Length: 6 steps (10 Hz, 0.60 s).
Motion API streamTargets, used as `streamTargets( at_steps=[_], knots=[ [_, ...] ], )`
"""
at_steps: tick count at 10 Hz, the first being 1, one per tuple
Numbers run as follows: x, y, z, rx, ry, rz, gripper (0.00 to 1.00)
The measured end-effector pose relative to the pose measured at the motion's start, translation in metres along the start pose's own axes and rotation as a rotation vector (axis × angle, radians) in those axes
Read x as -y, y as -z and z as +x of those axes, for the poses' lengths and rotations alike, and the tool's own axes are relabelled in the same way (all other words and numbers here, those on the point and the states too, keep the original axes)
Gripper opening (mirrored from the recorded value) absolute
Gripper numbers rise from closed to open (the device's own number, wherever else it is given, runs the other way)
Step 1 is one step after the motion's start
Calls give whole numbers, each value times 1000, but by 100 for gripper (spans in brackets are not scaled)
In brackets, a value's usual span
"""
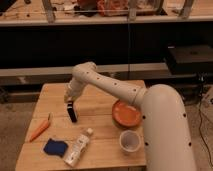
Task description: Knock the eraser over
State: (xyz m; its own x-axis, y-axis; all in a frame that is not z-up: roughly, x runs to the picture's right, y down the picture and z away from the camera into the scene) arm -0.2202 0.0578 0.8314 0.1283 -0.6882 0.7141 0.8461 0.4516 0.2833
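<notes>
A small dark eraser (73, 113) stands tilted on the wooden table (95, 100), left of centre. My gripper (69, 102) hangs from the white arm right above the eraser's top and seems to touch it. The arm reaches in from the right side of the view.
An orange carrot (40, 129) lies at the table's left edge. A blue cloth (54, 147) and a lying plastic bottle (78, 146) are near the front. An orange bowl (127, 113) and a white cup (129, 141) stand on the right.
</notes>
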Motion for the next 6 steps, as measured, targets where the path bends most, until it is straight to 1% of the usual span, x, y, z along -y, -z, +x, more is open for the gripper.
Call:
streamTargets(
  at_steps=[6],
  knots=[
    [4, 1, -9, 31, 5, 16, 2]
  ],
)
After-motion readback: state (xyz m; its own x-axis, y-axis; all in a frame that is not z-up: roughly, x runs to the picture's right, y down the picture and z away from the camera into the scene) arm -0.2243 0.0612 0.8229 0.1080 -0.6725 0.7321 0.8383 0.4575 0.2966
